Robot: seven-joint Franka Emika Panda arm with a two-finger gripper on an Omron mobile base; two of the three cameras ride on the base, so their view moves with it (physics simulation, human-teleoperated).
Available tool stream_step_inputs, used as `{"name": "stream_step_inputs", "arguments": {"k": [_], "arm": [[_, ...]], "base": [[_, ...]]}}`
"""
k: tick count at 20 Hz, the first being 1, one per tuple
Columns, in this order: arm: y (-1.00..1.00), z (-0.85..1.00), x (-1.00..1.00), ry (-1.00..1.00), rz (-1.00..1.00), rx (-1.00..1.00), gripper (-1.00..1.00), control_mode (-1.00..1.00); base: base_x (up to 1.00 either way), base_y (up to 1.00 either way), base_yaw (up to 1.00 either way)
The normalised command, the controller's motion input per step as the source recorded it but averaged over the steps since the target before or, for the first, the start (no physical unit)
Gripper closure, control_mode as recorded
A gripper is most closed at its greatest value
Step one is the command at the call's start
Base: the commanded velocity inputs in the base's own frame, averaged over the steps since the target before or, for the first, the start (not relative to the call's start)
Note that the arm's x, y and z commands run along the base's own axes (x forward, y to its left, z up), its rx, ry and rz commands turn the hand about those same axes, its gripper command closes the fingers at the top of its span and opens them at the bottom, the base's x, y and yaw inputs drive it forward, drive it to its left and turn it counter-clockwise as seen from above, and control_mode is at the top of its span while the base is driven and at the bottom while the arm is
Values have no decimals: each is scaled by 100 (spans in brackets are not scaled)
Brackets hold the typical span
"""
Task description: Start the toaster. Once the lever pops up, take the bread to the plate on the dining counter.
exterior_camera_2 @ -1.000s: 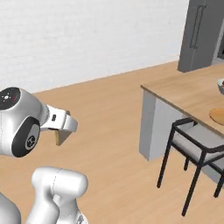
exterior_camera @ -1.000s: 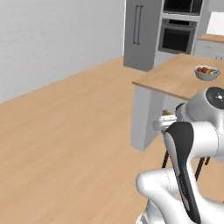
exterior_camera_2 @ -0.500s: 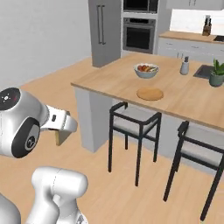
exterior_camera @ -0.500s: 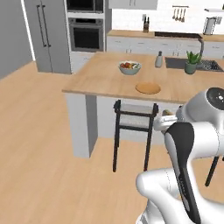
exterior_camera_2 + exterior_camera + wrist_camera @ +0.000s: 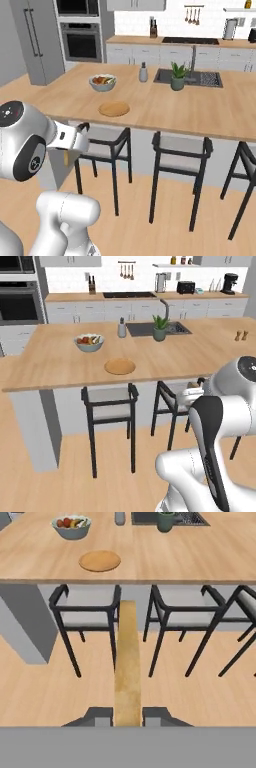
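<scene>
The two dark fingers are clamped on the thin slice of pale tan bread, held edge-on. Beyond the fingertips, past black stools, the round tan wooden plate lies on the light-wood table. The slice could clip a stool back or the table edge and slip free.

plate on dining counter | fruit bowl behind plate

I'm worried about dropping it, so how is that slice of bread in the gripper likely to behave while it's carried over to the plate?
The bread juts straight out edge-on from the gripper without sagging, so it probably stays stiff. It is thin, so likely light, yet apt to crack or crumble if squeezed harder. Set flat on the plate, it should lie still rather than roll.
</scene>
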Motion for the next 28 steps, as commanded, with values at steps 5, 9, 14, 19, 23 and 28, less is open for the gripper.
{"name": "stream_step_inputs", "arguments": {"k": [5, 9, 14, 19, 23, 28], "arm": [[0, 0, 0, 0, 0, 0, 100, 100], [0, 0, 0, 0, 0, 0, 100, 100], [0, 0, 0, 0, 0, 0, 100, 100], [0, 0, 0, 0, 0, 0, 100, 100], [0, 0, 0, 0, 0, 0, 100, 100], [0, 0, 0, 0, 0, 0, 100, 100]], "base": [[80, 44, -25], [86, 38, -10], [64, 3, 3], [55, 34, 3], [43, 54, 0], [36, 64, 0]]}}
